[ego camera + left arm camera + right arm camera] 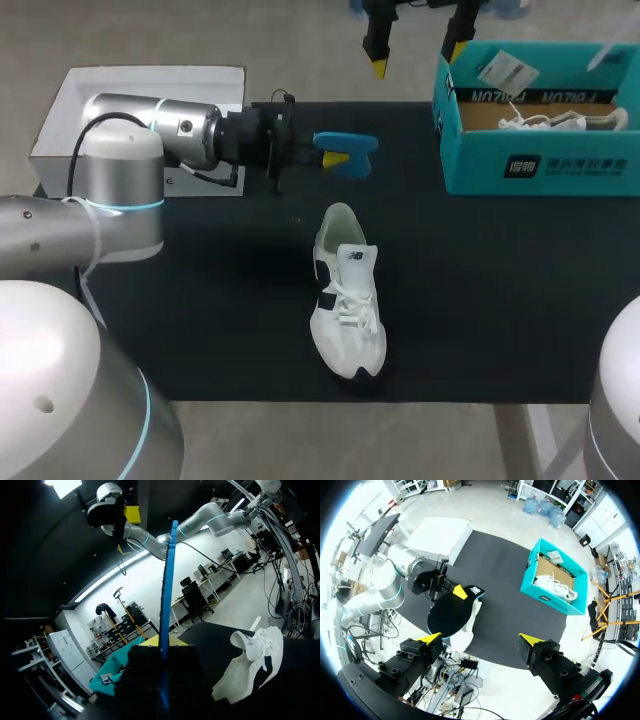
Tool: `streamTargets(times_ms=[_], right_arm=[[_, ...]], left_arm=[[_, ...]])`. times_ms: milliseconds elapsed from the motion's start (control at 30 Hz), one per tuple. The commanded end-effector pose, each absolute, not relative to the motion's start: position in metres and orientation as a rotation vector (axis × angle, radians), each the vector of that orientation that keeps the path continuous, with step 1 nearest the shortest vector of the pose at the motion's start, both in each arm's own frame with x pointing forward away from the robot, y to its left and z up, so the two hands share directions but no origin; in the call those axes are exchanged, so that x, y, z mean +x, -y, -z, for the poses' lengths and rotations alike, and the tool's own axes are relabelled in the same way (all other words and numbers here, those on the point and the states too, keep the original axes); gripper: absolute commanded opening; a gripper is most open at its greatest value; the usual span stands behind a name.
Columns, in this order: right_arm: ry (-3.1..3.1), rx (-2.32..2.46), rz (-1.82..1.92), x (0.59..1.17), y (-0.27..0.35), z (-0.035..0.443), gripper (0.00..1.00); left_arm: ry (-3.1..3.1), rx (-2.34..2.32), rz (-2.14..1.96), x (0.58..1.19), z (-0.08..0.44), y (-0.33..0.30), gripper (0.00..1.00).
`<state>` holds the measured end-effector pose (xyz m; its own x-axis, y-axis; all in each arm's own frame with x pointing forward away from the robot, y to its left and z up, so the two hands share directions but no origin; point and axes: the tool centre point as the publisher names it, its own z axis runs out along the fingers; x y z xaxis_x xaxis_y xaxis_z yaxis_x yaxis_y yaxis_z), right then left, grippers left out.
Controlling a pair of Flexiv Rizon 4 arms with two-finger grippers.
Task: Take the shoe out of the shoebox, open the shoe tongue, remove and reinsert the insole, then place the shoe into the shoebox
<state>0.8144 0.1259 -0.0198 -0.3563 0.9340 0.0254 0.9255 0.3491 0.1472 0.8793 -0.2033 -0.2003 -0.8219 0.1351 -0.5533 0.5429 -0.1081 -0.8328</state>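
Nearest on the black mat [200, 300] lies a white shoe [347, 295], on its sole, toe toward the near edge and heel away. Just beyond the heel, raised off the mat, the left gripper [335, 158] is clamped on a blue insole [355, 150] by one side. The head view shows the insole apart from the shoe. The left wrist view has it edge-on as a thin blue blade [167, 580] rising from between the fingers, with the shoe [252, 665] off to one side. From above, the right wrist view shows the insole's dark face [451, 615] overlapping the shoe [461, 636], so that only part of it shows. Farther off, at the mat's far right, stands the teal shoebox [540, 170], open, holding a second white shoe [560, 122]. A white lid [150, 100] sits at the far left corner. Farthest, the right gripper [418, 60] hangs high over the table's far edge, its fingers spread with nothing between them, as its own view [481, 639] confirms. Count: two shoes, one insole, one shoebox, one lid, two grippers.
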Motion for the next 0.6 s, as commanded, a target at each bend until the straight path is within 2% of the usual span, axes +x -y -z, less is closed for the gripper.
streamTargets(times_ms=[33, 267, 600], right_arm=[[-2.528, 1.747, -0.208, 0.815, -0.126, 0.020, 1.00], [-2.528, 1.747, -0.208, 0.815, -0.126, 0.020, 1.00], [-2.528, 1.747, -0.208, 0.815, -0.126, 0.020, 1.00]], left_arm=[[-1.879, 0.749, 2.004, 0.879, 0.200, 0.203, 0.00], [-2.249, 0.291, 2.404, 0.893, 0.189, 0.206, 0.00], [-2.502, 0.031, 2.547, 0.891, 0.201, 0.201, 0.00]])
